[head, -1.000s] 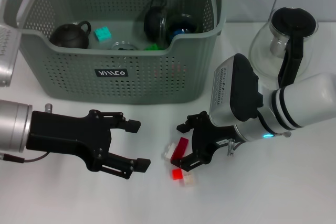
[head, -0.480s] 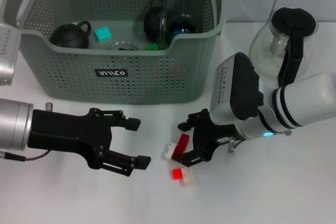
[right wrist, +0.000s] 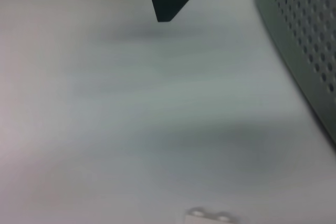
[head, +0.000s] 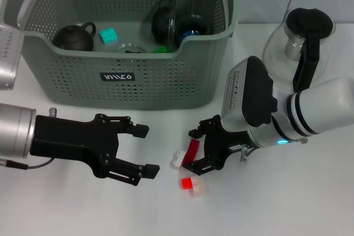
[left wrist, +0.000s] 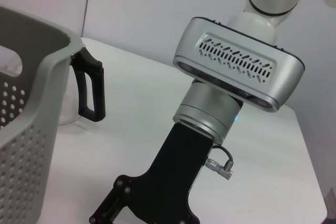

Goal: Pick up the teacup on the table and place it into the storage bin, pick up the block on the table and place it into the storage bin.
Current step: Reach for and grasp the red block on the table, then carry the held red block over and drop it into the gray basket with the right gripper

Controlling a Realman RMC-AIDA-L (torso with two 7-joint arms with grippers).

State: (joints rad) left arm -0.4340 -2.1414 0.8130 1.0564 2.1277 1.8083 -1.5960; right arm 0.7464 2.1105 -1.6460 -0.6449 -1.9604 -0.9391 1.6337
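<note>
Resting surface: white table (head: 310, 203), storage bin (head: 127, 81) at back.
Right gripper (head: 194, 150): open around red block (head: 192, 150).
Left gripper (head: 144, 152): fingers apart.

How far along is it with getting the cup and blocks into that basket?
Done: dark cups and a teal block lie in the storage bin, and no cup shows on the table. Under way: the right gripper has its jaws open around a red block. Left: a white block and a red-and-white block on the table. The left gripper waits open.
</note>
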